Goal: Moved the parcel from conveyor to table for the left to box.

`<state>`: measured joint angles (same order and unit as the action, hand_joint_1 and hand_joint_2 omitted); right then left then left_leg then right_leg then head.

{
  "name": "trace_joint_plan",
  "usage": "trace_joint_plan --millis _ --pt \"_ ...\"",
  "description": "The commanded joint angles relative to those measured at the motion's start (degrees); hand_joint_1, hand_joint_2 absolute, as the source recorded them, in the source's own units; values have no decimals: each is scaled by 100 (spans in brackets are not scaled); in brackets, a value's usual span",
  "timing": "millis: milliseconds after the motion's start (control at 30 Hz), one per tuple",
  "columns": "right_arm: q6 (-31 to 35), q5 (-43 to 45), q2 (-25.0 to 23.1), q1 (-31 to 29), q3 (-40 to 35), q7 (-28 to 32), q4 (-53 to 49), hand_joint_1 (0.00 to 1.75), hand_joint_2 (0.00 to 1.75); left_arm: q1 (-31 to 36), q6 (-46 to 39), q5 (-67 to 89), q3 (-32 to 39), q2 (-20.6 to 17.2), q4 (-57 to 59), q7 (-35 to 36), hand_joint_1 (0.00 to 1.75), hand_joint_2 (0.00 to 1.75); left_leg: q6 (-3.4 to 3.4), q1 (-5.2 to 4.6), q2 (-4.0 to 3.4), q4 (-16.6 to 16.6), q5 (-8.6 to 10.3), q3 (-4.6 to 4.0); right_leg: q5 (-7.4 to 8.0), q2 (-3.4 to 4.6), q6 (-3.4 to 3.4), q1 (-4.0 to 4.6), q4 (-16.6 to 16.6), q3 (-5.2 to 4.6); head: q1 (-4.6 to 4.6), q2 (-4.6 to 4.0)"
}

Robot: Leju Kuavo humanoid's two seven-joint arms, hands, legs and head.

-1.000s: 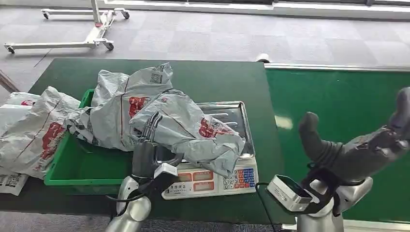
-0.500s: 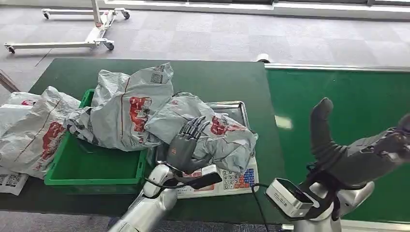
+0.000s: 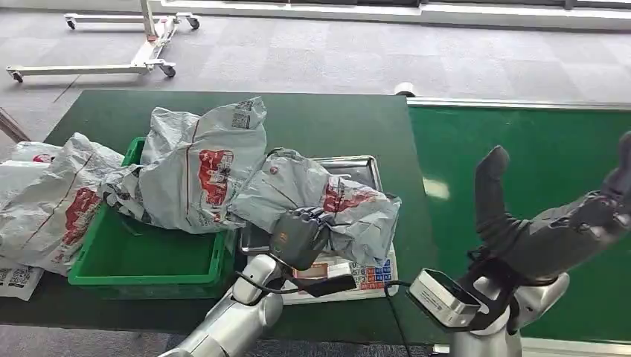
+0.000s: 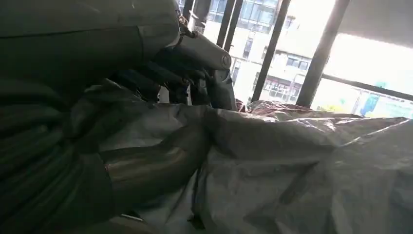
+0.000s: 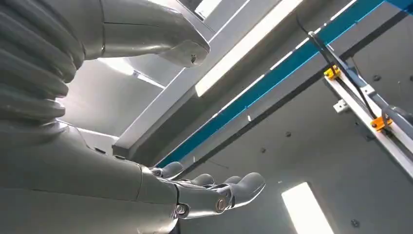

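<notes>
Bare green conveyor belt (image 3: 536, 149) open beneath the raised right hand (image 3: 554, 223), far table (image 3: 327, 119) strip bare, scale (image 3: 357, 271) buried under a parcel (image 3: 320, 201), green bin (image 3: 149, 260) rim draped with grey bags (image 3: 197, 163), more bags (image 3: 52, 193) crowding its left side.

Grey parcel (image 3: 327, 201) with red print, green bin (image 3: 149, 260), dark green table (image 3: 335, 126), silver tray (image 3: 357, 167).

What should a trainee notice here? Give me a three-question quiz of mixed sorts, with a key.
1. True or false: the right hand holds a parcel.
2. The parcel that the left hand grips lies on: A the scale; B the conveyor; C the floor.
3. Fill in: the crate beside the scale is coloured ____.

Key: 1 false; 2 A; 3 green.
</notes>
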<state>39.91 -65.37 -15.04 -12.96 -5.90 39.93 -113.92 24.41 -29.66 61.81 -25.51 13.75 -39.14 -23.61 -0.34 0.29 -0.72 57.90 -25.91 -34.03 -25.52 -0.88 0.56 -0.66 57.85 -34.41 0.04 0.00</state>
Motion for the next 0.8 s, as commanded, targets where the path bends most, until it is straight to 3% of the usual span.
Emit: trace_joint_plan --millis 33,167,233,367,433,467,567,600,633,667,733,800 --pt "9 -6 56 -158 190 7 372 0 175 290 -216 215 -341 -150 464 212 175 175 0 2 4 -13 1 15 3 8 -3 2 -15 15 0 0" --pt "9 -60 14 -106 281 7 316 0 175 432 -999 875 -337 -263 301 880 175 175 -1 4 2 -7 0 9 3 9 -3 4 -11 10 0 0" --pt "9 -91 -16 -43 355 7 292 0 175 104 -1034 2091 329 -542 -1518 1683 175 175 -2 7 2 -1 0 0 3 9 -4 7 -6 1 0 0" --pt "9 -123 -64 46 440 7 244 0 175 240 -1034 2802 964 -880 -2542 2055 175 175 -6 8 -8 1 1 -7 5 16 -5 10 -3 -8 0 0" --pt "9 -127 -85 60 473 7 234 0 175 387 -1034 2819 955 -1247 -2863 2392 175 175 -10 9 -12 -4 3 -2 7 26 -8 11 -5 -7 -2 0" --pt "9 -107 -90 63 484 7 231 0 175 559 -1034 2819 810 -1720 -3191 2901 175 175 -12 11 -20 2 2 -5 7 31 -9 13 1 -11 0 0" --pt "9 -107 -90 63 484 7 231 0 175 559 -1034 2819 810 -1720 -3191 2901 175 175 -12 12 -21 0 2 -3 8 35 -10 13 -1 -10 -2 0" --pt "9 -109 -102 66 521 7 215 0 175 968 -1034 2819 -102 -2664 -3310 4232 175 175 -13 12 -22 -2 3 -1 9 36 -11 14 -2 -9 -2 0" --pt "9 -115 -107 72 520 7 212 0 175 1207 -1034 2819 -603 -2975 -3262 4862 175 175 -10 7 -15 2 3 -6 5 23 -7 10 3 -11 -2 0" --pt "9 -100 -177 157 571 7 123 0 175 1320 -1034 2819 -608 -3437 -3102 5895 175 175 -35 23 -15 2 18 -11 14 28 -26 33 7 -20 0 0" --pt "9 -153 -222 163 587 1 102 0 175 1298 -1034 2819 -237 -3292 -2625 5851 175 175 -43 24 -8 -19 29 5 20 21 -37 36 -7 -9 -4 0" --pt "9 -106 -191 165 625 7 74 0 175 1171 -1034 2819 855 -2859 -2060 5250 175 175 -48 27 -2 -16 33 2 15 13 -37 39 -8 -4 -4 0"
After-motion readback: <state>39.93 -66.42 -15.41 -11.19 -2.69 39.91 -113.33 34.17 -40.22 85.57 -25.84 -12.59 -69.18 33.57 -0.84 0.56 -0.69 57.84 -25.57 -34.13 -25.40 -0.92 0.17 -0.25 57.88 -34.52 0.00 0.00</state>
